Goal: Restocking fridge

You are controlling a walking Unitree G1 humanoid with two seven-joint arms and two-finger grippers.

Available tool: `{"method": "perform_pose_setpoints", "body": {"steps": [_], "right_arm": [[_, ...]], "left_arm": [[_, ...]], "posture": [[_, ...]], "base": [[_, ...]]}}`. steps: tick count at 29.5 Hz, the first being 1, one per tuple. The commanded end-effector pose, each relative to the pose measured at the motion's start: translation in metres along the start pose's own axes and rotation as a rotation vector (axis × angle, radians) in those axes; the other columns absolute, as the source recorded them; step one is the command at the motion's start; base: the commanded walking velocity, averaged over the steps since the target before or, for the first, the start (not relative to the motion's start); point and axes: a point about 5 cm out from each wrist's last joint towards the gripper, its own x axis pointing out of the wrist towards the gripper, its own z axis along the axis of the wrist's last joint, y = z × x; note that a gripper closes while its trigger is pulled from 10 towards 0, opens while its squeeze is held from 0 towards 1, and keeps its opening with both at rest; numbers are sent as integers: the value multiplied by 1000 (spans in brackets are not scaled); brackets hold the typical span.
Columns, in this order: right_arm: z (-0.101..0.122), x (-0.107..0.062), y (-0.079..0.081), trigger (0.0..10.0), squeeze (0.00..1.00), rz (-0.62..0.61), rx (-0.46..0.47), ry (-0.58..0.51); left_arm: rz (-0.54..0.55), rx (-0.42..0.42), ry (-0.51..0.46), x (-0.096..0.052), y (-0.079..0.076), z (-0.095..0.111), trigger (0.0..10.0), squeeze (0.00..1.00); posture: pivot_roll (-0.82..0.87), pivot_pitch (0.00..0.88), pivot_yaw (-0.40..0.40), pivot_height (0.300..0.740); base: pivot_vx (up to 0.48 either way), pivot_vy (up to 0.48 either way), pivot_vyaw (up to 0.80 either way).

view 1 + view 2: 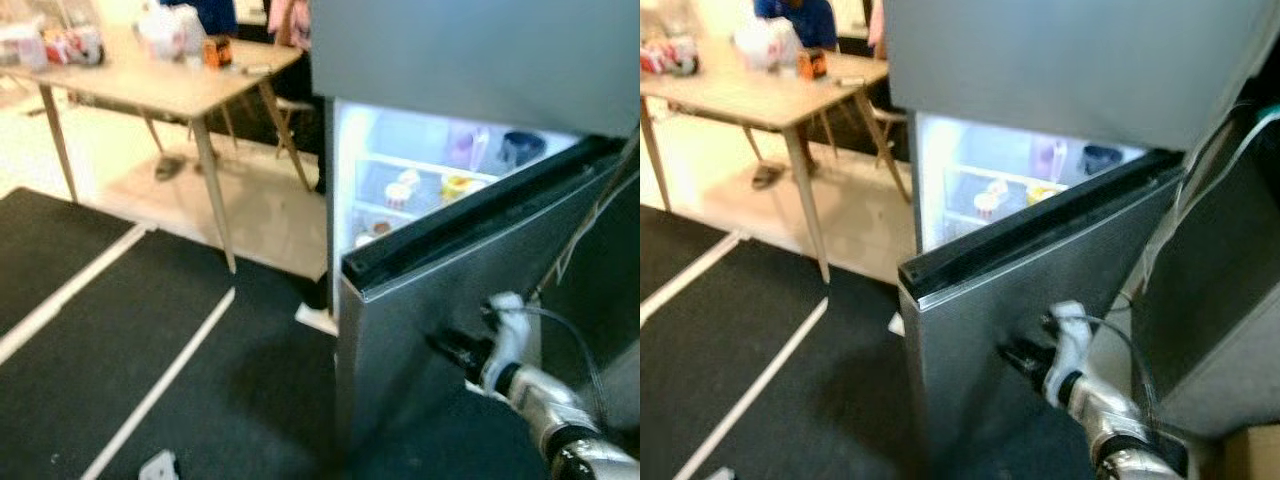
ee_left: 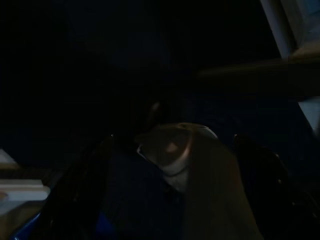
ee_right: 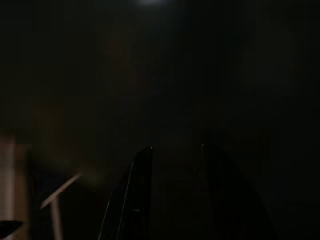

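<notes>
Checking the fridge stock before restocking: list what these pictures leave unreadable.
- Fridge shelves: the half-open door hides their lower part in both eye views.
- Shelf items: too small and blurred to identify.
- Left wrist view: very dark; a pale object unclear.
- Right hand: against the door; finger state unclear.

A brushed silver-grey steel fridge door (image 1: 430, 330) is seen at the lower right of the head view, edged along its top by a black rubber seal (image 1: 470, 225). The fridge interior (image 1: 400, 160) is lit bluish white, and small yellow, white and red food tubs (image 1: 405, 188) are shown on its shelves. The floor is covered by a black carpet (image 1: 200, 380) crossed by white stripes (image 1: 160, 385). A pale wooden table (image 1: 150, 80) stands at the upper left on a cream floor (image 1: 250, 210). The right gripper (image 1: 450, 347) is black, on a silver arm (image 1: 560, 420). Something pale beige (image 2: 175, 145) is shown in the dark left wrist view.
</notes>
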Motion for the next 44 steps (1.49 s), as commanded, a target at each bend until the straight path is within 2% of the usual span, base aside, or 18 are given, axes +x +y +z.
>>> {"method": "perform_pose_setpoints", "body": {"steps": [1,5,7,9,11,12,15,18,19,20,23,24,25,29,31,34,38,44], "right_arm": [[9,5,4,10000,0,35,-48,-13],[24,17,12,10000,0,67,-92,-57],[37,22,14,10000,0,30,-124,-101],[37,22,14,10000,0,30,-124,-101],[40,22,6,10000,0,-112,-151,-84],[36,18,-1,10000,0,-196,-139,-55],[-3,-2,-19,10000,0,-372,-134,133],[-3,-2,-19,10000,0,-372,-134,133],[-18,-11,-23,10000,0,-417,-123,191],[-18,-11,-23,10000,0,-417,-123,191],[-69,-40,-28,10000,0,-534,-47,345],[-81,-47,-28,10000,0,-551,-33,379],[-81,-47,-28,10000,0,-551,-33,379],[-137,-76,-16,10000,0,-602,36,545],[-137,-76,-16,10000,0,-602,36,545],[-167,-92,-4,10000,0,-586,28,678],[-180,-99,2,10000,0,-555,-14,765],[-162,-78,0,10000,0,-581,-6,692]], "left_arm": [[5,2,15,-1,1,-4,10000,0],[3,5,17,-1,1,-4,10000,0],[2,7,17,-1,0,-4,10000,0],[2,7,17,-1,0,-4,10000,0],[2,7,17,0,-1,-4,10000,0],[8,5,19,0,-1,-5,10000,0],[49,20,59,-1,1,-9,10000,0],[49,20,59,-1,1,-9,10000,0],[57,22,65,-1,2,-9,10000,0],[57,22,65,-1,2,-9,10000,0],[58,40,69,-1,3,-9,10000,0],[55,40,70,-1,3,-9,10000,0],[55,40,70,-1,3,-9,10000,0],[45,52,68,0,2,-6,10000,0],[45,52,68,0,2,-6,10000,0],[46,57,68,0,3,-5,10000,0],[40,65,71,0,2,-5,10000,0],[30,81,68,1,0,-1,10000,0]], "posture": [[-53,0,12,740],[-47,0,9,740],[-44,0,5,740],[-44,0,5,740],[-43,0,5,740],[-41,0,2,740],[-42,0,0,740],[-42,0,0,740],[-42,0,0,740],[-42,0,0,740],[-40,0,7,740],[-40,0,7,740],[-40,0,7,740],[-44,0,17,740],[-44,0,17,740],[-38,0,17,740],[-38,0,20,740],[-41,0,21,740]], "base": [[0,0,744],[0,0,748],[0,0,747],[0,0,750],[0,0,372],[0,0,0],[0,0,0],[0,0,0],[0,0,0],[0,0,0],[105,0,0],[315,0,0],[315,0,0],[402,0,0],[480,0,0],[480,0,0],[480,0,0],[480,0,-252]]}}
